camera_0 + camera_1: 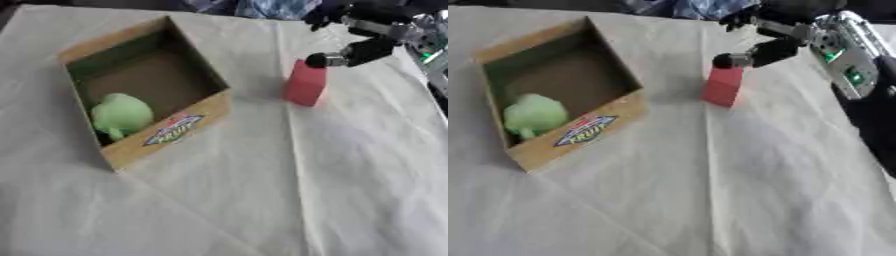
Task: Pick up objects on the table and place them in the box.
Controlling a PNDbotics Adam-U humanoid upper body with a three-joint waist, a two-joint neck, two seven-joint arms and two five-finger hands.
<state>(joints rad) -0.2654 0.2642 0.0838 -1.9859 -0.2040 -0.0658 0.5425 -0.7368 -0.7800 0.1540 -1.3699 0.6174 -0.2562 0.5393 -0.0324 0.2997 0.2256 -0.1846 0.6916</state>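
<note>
- An open cardboard box (166, 131) with brown walls and a coloured label on its near side sits on the left half of the worktop, turned askew to the edges.
- A pale green, rounded soft object (121, 114) lies inside the box, in its near corner against the near wall.
- A red rectangular block (305, 84) stands on the worktop, tilted slightly, right of the box and well apart from it, toward the far right part of the cloth.
- The worktop is covered with a creased, off-white cloth (262, 200).
- The robot's black-and-silver right hand (763, 50) comes in from the upper right corner and is at the top of the red block; a dark fingertip (724, 60) touches or sits just over the block's upper edge.
- The fingers are bent and spread wide apart above the block, and do not pinch it.
- The right forearm (846, 55), silver with green spots, runs along the right edge in the right eye view.
</note>
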